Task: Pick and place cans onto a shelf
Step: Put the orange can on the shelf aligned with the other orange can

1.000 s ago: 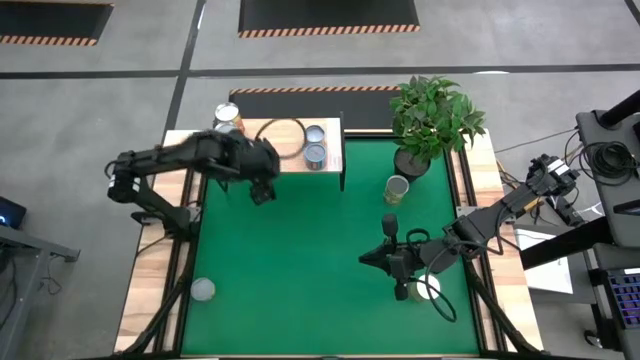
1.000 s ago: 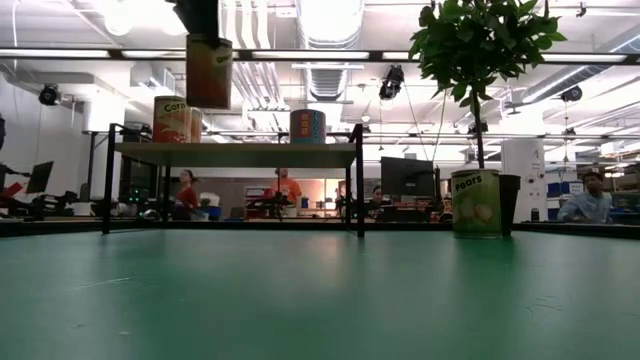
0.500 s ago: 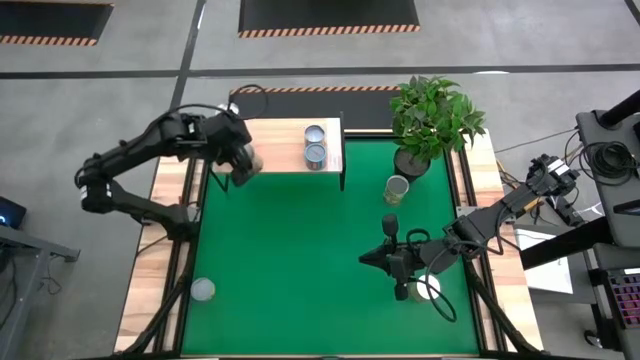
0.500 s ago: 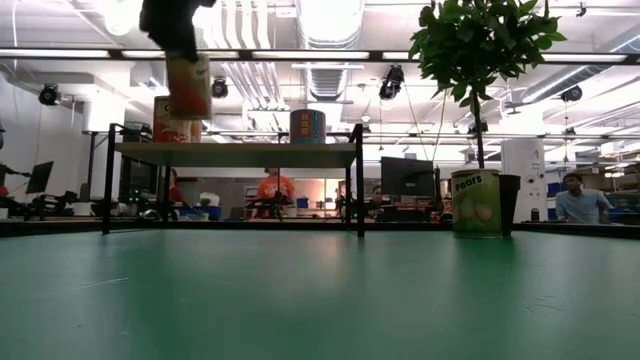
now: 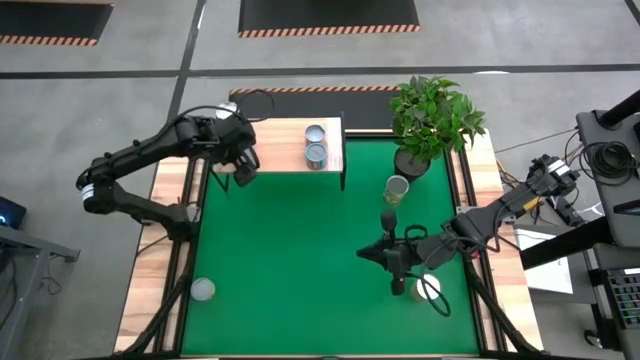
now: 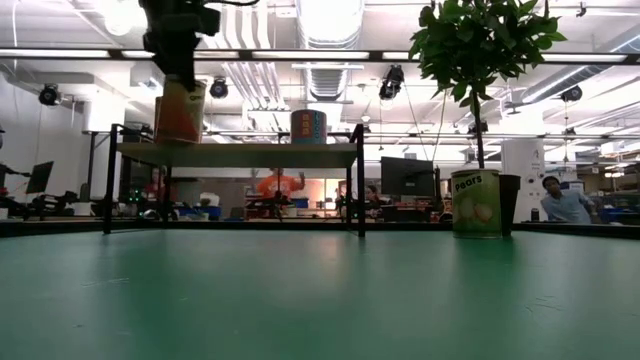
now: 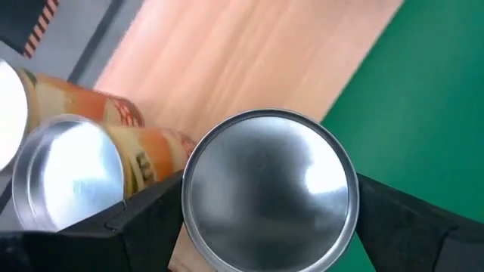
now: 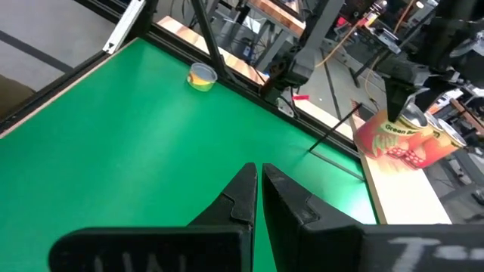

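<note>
Can [image 7: 268, 189] sits clamped across its round sides in my left pincer [image 5: 243, 168], at the upper left of the high view over the shelf's [image 5: 290, 152] left end; it's rigid, smooth metal, likely slippery, so I grip near the top rim. My right pincer [image 8: 259, 189] rests closed, low right

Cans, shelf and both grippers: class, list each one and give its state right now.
Left gripper: shut on a can, at the shelf's left end.
Right gripper: shut, empty, above the mat.
Shelf: holding two cans at its right end.
Pears can: upright on the mat.
</note>
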Robot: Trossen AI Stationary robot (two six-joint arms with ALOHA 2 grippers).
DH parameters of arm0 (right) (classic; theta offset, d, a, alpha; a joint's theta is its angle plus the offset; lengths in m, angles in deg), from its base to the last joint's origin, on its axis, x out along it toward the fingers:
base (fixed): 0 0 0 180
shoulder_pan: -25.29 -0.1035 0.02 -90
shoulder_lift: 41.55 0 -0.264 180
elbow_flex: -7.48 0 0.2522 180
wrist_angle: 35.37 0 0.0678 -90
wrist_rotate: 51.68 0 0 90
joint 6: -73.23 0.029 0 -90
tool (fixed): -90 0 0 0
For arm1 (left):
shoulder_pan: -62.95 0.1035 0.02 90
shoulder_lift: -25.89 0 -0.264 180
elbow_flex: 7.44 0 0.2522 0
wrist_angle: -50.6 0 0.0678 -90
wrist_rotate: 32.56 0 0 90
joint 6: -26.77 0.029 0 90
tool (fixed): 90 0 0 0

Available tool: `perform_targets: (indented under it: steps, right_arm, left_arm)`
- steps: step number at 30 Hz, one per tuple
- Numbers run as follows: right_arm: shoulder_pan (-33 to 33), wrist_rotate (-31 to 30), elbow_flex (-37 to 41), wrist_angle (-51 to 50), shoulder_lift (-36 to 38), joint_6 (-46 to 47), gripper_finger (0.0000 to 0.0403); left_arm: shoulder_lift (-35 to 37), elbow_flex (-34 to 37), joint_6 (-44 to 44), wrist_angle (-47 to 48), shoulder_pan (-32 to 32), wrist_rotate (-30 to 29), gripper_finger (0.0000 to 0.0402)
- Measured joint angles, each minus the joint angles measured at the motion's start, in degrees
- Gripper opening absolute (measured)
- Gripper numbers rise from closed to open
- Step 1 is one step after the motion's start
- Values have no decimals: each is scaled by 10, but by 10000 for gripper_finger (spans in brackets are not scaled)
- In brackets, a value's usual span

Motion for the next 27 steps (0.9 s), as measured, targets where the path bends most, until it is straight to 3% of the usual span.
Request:
perform_targets:
  steps: [9, 27]
  right_arm:
    - [11, 0, 0, -2, 0, 3, 12]
    - [12, 0, 1, -10, 0, 3, 12]
  left_arm:
    - [-13, -46, 4, -2, 4, 5, 325]
    - [-46, -40, 21, -22, 46, 5, 326]
